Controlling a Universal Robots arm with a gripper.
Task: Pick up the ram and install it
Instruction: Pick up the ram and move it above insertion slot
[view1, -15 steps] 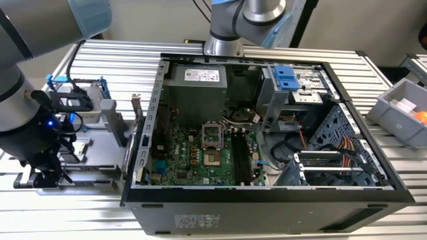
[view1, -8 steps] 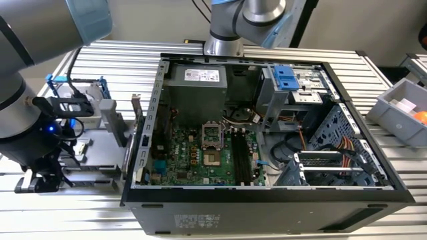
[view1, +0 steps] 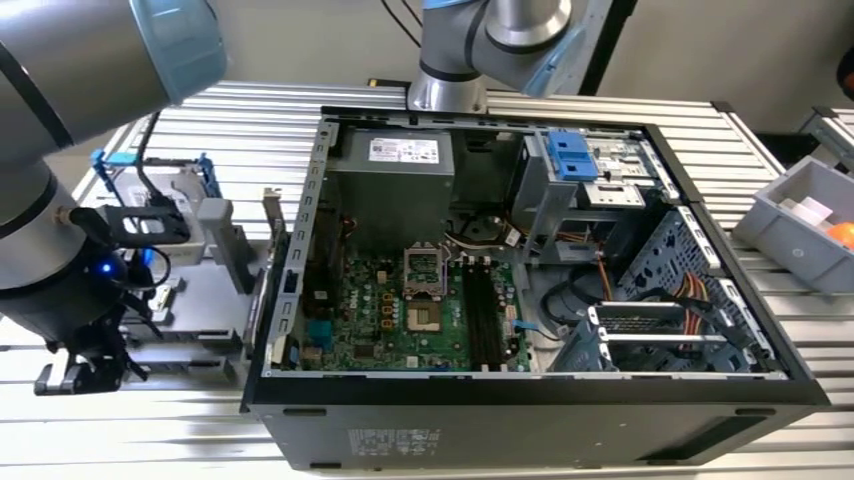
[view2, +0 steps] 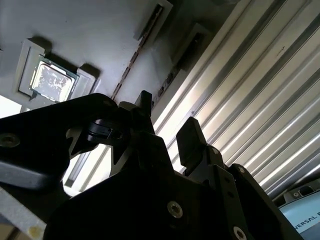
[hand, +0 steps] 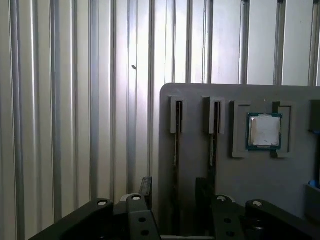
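Note:
Two ram sticks stand on edge in slots of a grey tray (hand: 200, 95): one ram (hand: 175, 145) lies in line with my gripper (hand: 174, 189), the other ram (hand: 213, 142) beside it. My fingers (hand: 145, 186) are apart, one on each side of the nearer stick's line, and the gripper is open with nothing gripped. In the second wrist view that ram (view2: 137, 55) shows as a thin dark strip beyond my gripper (view2: 167, 120). In the exterior view my gripper (view1: 80, 372) hangs low at the left of the open computer case (view1: 534, 395), whose black memory slots (view1: 483, 312) sit on the green motherboard.
A small square silver processor chip (hand: 264, 131) rests in the same tray, beside the sticks. A silver hard drive in a blue frame (view1: 154, 190) stands at the exterior view's left. A grey bin (view1: 801, 225) sits at the right. The case walls rise above the ribbed metal table (view1: 160, 440).

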